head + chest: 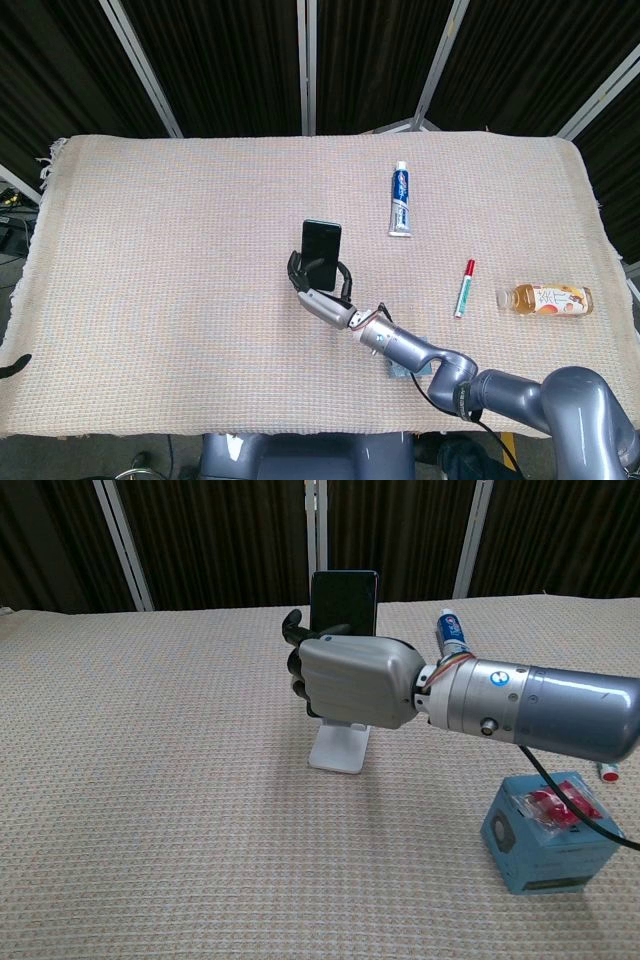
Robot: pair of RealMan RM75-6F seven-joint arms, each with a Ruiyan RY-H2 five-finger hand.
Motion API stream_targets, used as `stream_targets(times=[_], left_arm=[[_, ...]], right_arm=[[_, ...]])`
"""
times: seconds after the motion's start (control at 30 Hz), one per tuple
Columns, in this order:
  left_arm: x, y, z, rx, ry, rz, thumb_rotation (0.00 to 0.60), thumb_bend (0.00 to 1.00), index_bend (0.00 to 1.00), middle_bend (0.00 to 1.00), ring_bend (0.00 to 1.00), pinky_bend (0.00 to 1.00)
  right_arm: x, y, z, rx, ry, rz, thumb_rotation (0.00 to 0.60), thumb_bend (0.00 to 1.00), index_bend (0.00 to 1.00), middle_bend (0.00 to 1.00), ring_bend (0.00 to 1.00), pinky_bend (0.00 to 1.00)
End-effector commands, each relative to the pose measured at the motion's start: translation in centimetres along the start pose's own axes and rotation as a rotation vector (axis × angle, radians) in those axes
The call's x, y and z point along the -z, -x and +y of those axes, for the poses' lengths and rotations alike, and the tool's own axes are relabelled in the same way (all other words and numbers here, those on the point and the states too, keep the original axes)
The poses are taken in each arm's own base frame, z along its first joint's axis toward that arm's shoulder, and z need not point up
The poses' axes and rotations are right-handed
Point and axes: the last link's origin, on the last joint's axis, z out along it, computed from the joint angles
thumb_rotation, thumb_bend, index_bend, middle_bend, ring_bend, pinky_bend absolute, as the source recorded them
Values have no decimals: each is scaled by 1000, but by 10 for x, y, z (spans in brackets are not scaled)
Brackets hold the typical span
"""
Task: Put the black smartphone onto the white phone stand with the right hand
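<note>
My right hand (pixel 352 683) (pixel 322 293) grips the black smartphone (pixel 343 601) (pixel 320 249) upright, its top half sticking out above the fingers. The hand hovers directly over the white phone stand (pixel 338 749), whose base and lower post show beneath it in the chest view. The hand hides the stand's cradle and the phone's lower edge, so I cannot tell whether the phone touches the stand. In the head view the hand hides the stand. My left hand is out of the chest view, but its fingertips show at the far left edge of the head view.
A blue box with a red item (pixel 552 830) sits at the near right under my forearm. A toothpaste tube (pixel 400 200), a red-capped marker (pixel 464 288) and a lying drink bottle (pixel 545 298) are spread further right on the woven cloth (pixel 150 250).
</note>
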Motion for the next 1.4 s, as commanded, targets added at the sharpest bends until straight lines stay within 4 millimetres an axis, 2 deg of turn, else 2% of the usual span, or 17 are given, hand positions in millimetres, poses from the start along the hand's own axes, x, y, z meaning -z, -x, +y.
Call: stream_targets(times=[0.03,0.37,0.6,0.67,0.8,0.9,1.4], left_arm=[[0,0,0,0,-1,-1,600,0,0,0,0,0],[-1,1,0,-2,0,-2,600,0,0,0,0,0],[0,1,1,-2,4,-4,600,0,0,0,0,0],[0,1,1,-4,3,-5,600,0,0,0,0,0],[-1,2,1,-4,1,-7,600,0,0,0,0,0],[-1,2,1,-6,2,-7,600,0,0,0,0,0],[-1,3,2,-9,3,-8,600,0,0,0,0,0]], right_arm=[[0,2,-1,2,-1,-6,600,256,533,564,556,274],[3,4,-5,-15,1,-27,600,256,527,560,560,275],[4,2,-8,-26,-2,-34,600,245,485,534,536,275],[4,2,-9,-30,-2,-38,600,230,439,519,536,275],[5,3,-9,-37,-2,-47,600,199,271,424,536,281],[5,3,-9,-41,-1,-49,600,191,230,407,537,289],[1,1,-5,-98,39,-95,600,183,209,386,565,317]])
